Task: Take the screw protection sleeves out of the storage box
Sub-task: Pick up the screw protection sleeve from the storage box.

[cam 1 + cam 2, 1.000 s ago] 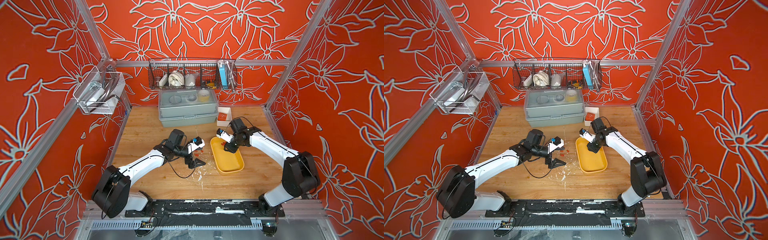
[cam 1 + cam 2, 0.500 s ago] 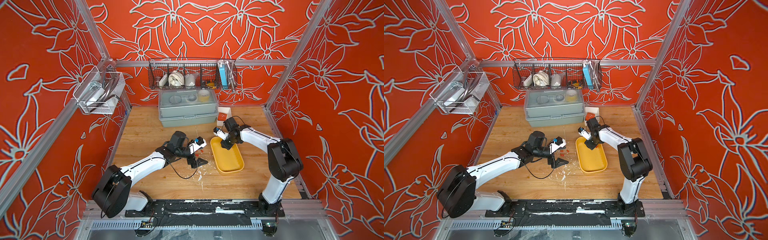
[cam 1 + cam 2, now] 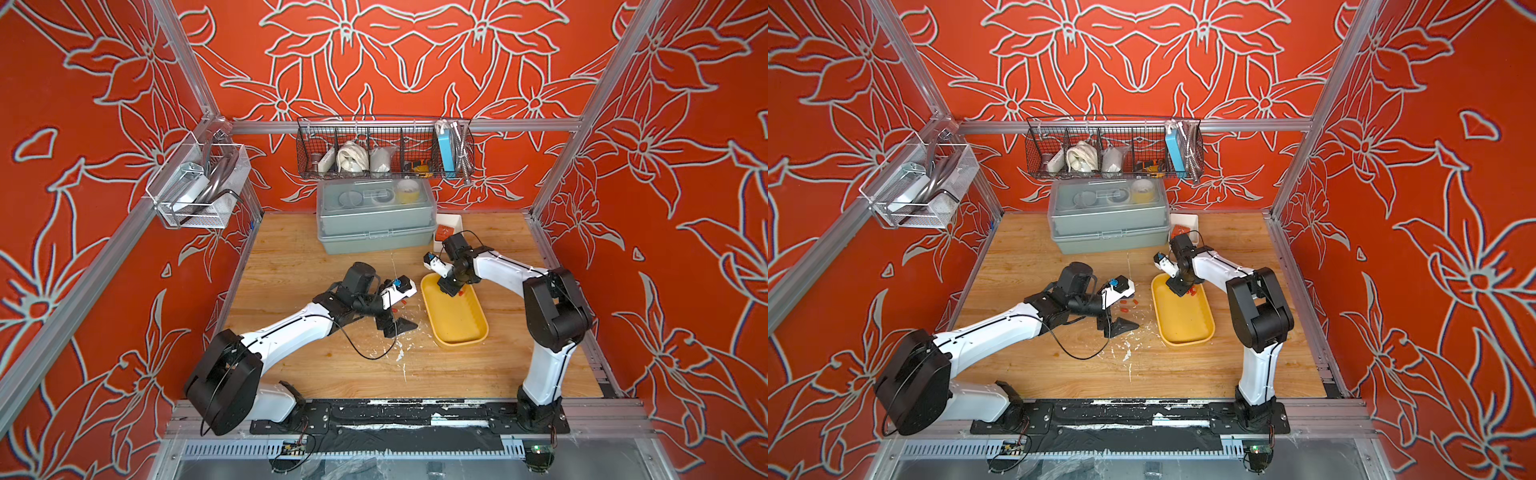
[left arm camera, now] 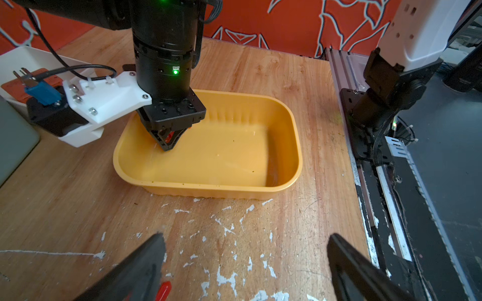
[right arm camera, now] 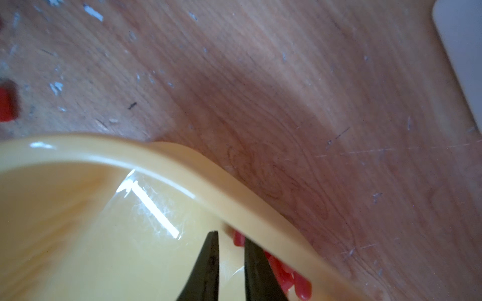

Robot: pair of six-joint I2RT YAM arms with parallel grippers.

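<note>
The screw protection sleeves (image 5: pixel 277 271) sit in two spots from where I'm watching. One cluster lies in the storage box (image 3: pixel 459 322), packed against the wall at its far end. In the right wrist view I count at least four red pieces there; the overhanging rim and the fingers hide the rest. At least two more (image 3: pixel 1124 309) lie out on the wooden table (image 3: pixel 291 266), just beside the left gripper (image 4: pixel 245 235).

There is one storage box, standing between the two arms. The right gripper (image 5: pixel 229 236) is down inside its far end, jaws drawn nearly together with only a slim gap between them. One sleeve sits at that gap against a finger, and I can't tell whether it is pinched. The left gripper hangs over bare wood just beside the box's long side, jaws spread wide, nothing between them.

Behind stand one grey lidded box (image 3: pixel 374 224) and one small white bin (image 3: pixel 455 218) holding an orange block (image 3: pixel 442 230); its marks are too small for me to read. One wire basket (image 3: pixel 384 145) hangs on the back wall and one clear basket (image 3: pixel 195 195) on the side wall by the left arm.
</note>
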